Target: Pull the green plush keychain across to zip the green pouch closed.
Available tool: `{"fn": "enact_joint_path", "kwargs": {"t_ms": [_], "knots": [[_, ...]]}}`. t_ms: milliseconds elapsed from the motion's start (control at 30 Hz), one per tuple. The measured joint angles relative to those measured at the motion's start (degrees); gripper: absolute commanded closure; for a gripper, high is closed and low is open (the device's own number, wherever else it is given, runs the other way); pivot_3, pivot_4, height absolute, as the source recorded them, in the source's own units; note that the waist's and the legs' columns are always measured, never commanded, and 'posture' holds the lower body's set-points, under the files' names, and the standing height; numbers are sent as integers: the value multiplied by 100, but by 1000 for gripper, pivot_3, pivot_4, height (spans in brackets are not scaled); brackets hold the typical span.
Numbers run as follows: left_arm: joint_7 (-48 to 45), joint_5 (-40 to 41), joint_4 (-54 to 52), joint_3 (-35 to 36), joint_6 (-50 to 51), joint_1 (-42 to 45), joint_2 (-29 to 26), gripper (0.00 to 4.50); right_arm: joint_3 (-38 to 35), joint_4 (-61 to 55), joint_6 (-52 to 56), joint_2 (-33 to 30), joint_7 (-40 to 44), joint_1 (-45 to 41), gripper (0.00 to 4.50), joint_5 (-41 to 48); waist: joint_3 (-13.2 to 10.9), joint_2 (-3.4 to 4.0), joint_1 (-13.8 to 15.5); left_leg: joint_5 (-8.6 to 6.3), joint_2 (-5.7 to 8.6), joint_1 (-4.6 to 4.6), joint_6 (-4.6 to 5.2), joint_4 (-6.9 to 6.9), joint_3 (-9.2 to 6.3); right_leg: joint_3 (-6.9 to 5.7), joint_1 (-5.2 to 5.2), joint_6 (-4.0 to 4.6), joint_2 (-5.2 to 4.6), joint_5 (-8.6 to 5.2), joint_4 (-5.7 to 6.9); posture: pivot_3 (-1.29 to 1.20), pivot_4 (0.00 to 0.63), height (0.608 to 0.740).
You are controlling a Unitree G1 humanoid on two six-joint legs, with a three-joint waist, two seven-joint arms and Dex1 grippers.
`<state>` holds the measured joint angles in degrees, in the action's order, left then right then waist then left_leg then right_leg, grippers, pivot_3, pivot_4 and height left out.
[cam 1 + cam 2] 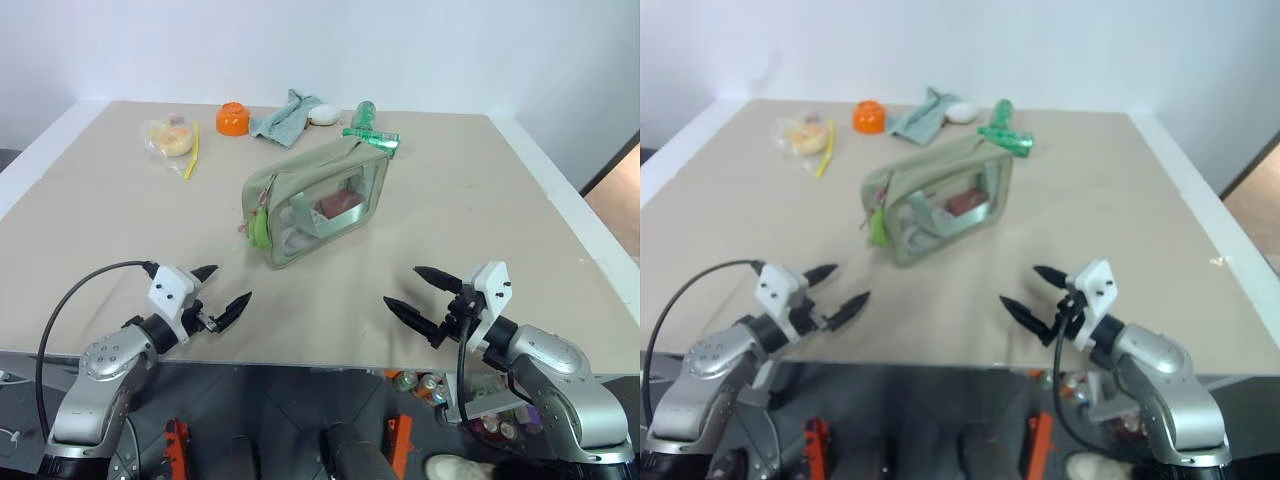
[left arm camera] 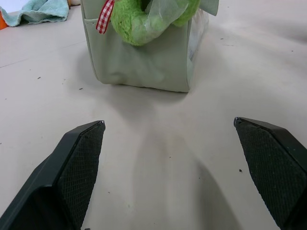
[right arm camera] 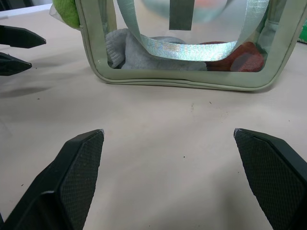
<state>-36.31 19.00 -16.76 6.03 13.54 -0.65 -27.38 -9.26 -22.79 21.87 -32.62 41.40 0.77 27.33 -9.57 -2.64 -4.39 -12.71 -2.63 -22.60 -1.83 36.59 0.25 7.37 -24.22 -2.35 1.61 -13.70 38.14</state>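
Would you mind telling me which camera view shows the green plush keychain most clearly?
The left wrist view: the green plush keychain hangs large against the end of the green pouch, beside a red checked tag. In the eye views it is a small lime spot at the pouch's near-left end; in the right wrist view, just a sliver at the pouch's corner.

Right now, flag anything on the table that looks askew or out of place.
Little stands out. The green pouch sits skewed to the table edges, and the green plush keychain dangles off its near end. A teal cloth lies crumpled at the far edge.
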Motion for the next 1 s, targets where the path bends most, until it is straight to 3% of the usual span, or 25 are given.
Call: {"fn": "enact_joint_path", "kwargs": {"t_ms": [300,767,867,1000], "knots": [[-224,243,28,-39,-72,21,209,31,-4,1,196,-28,-33,-73,0,56,-1,-1,0,0,0,0,0,0,-2,-1,0,0,1,0,0,0,150,740],[-810,563,60,-24,-107,114,-71,31,4,30,209,-69,43,-45,0,78,-3,-1,-6,0,0,-2,0,-1,-1,-1,-3,1,1,-1,0,0,150,740],[-961,843,-72,190,26,155,-320,31,106,429,60,-353,440,-739,0,23,-18,9,-51,0,-2,5,0,6,16,6,-3,2,-2,7,0,0,150,740],[-833,1022,-128,401,156,286,-339,31,428,1436,-370,-742,1218,-2727,0,-220,-60,23,-121,12,-1,15,16,7,37,16,-2,0,-4,28,-1,0,150,740]]}}
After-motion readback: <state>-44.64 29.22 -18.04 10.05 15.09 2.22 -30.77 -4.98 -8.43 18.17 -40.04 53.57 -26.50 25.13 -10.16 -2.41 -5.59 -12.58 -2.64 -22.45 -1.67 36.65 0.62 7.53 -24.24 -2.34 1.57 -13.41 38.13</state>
